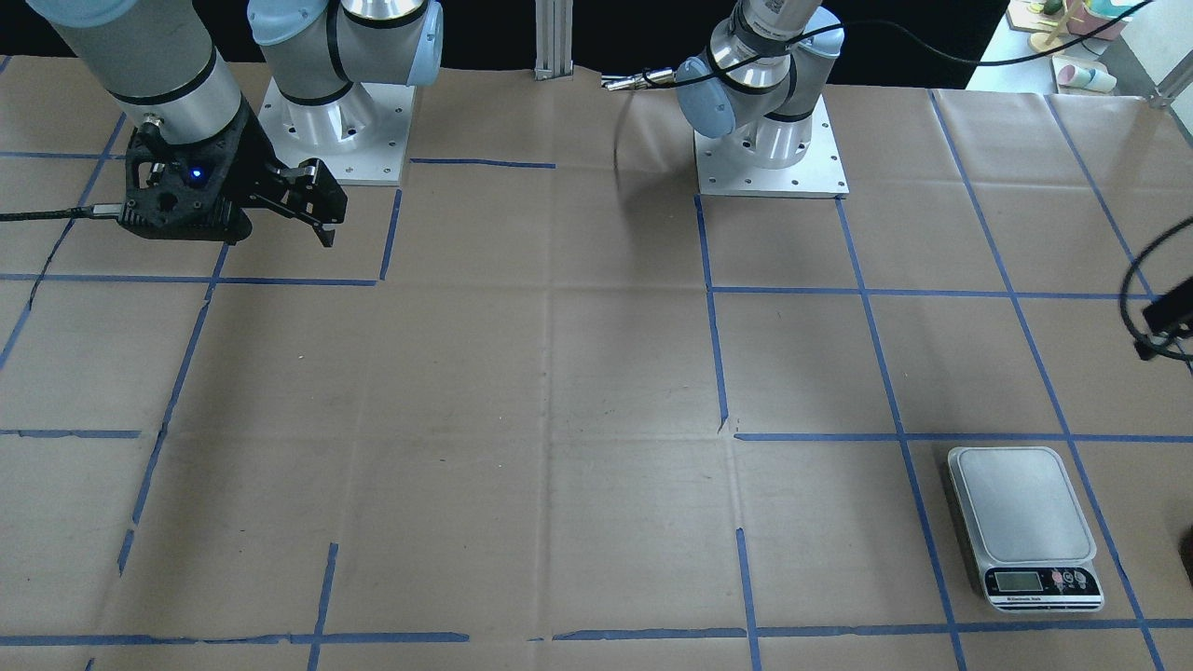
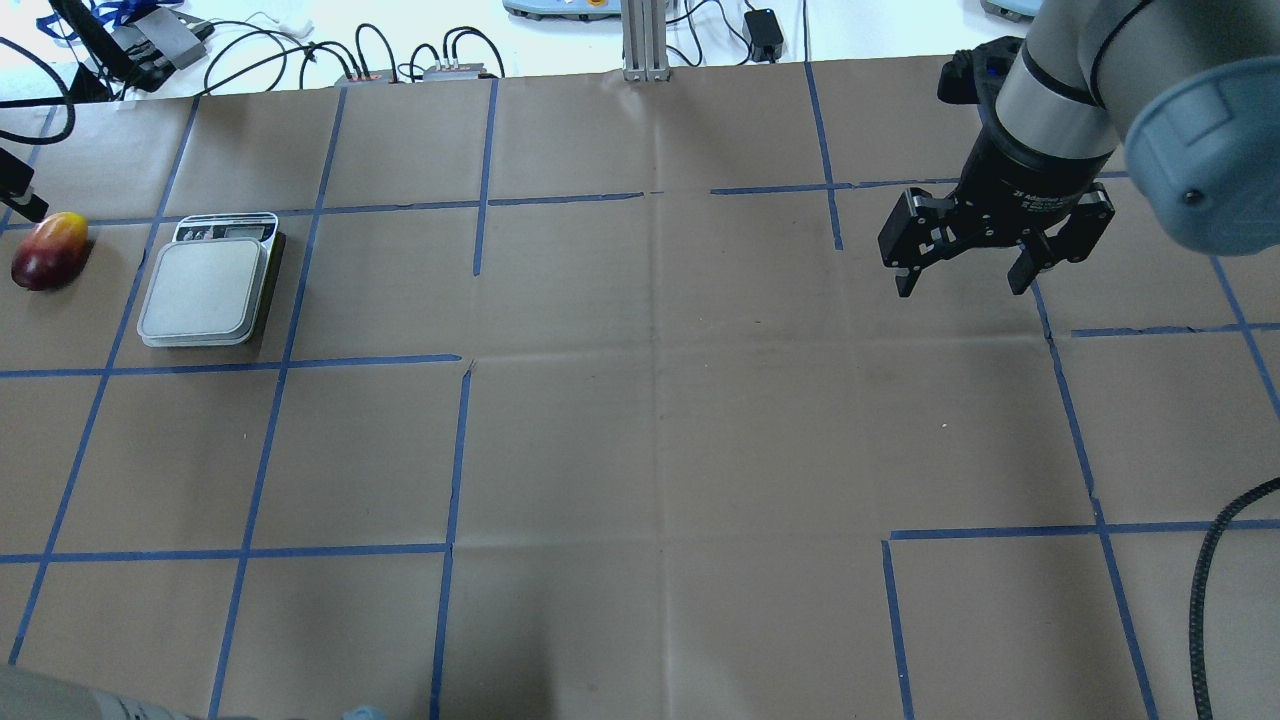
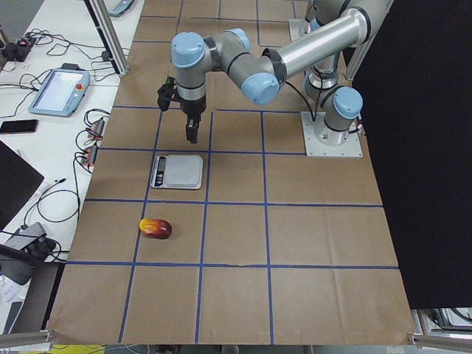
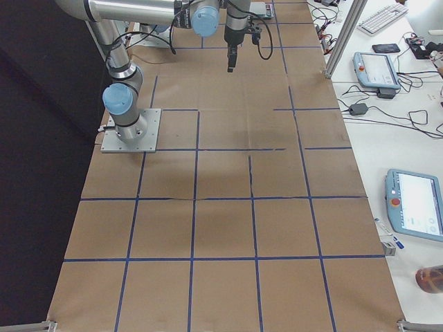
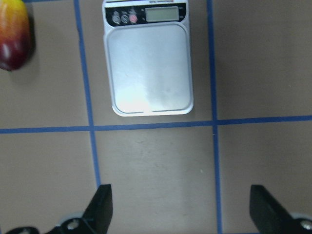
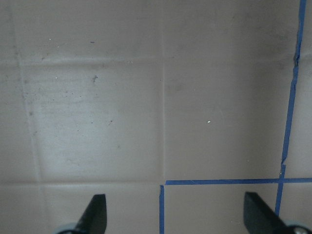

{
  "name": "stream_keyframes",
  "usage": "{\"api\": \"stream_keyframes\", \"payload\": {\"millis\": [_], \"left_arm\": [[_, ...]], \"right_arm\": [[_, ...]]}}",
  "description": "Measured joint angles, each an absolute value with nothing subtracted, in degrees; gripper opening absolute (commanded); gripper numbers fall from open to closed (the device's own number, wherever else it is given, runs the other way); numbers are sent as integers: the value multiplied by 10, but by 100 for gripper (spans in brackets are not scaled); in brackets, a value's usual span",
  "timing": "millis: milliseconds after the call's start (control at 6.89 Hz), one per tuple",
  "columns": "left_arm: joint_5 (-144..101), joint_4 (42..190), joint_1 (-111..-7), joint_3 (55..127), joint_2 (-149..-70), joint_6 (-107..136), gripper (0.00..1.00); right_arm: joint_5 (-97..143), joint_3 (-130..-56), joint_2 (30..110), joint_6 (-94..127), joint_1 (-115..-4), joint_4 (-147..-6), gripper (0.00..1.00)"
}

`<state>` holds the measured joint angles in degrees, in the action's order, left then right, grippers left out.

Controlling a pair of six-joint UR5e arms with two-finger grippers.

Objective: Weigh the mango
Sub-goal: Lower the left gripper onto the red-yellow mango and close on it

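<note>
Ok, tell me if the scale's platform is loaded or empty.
Empty: the scale shows bare metal on top, and the mango lies beside it, apart.

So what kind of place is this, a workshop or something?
Probably a robotics test lab: two grey-and-blue robot arms bolted to a brown paper-covered table gridded with blue tape, plus control tablets alongside.

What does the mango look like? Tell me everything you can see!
The mango is a smooth, glossy oval fruit, dark red at one end, fading through orange to yellow at the other. It looks whole. It lies on its side on the brown paper-covered table, beside the kitchen scale but not touching it. Nothing holds it.
</note>
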<state>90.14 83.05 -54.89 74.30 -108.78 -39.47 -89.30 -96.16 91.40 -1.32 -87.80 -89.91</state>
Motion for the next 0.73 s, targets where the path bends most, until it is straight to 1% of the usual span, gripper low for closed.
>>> {"api": "stream_keyframes", "payload": {"millis": [290,435,581,726], "left_arm": [[904,836,-523,585,-1225,-434,100],[902,839,-505,517,-1290,-460,100],[900,841,-490,468,-1343,-484,100],[895,845,-481,438,-1380,-506,100]], "right_arm": [[-893,-962,914,-13,-878,-899,100],[-893,-962,914,-13,-878,-899,100],[-893,-962,914,-13,-878,-899,100],[-893,-962,914,-13,-878,-899,100]]}}
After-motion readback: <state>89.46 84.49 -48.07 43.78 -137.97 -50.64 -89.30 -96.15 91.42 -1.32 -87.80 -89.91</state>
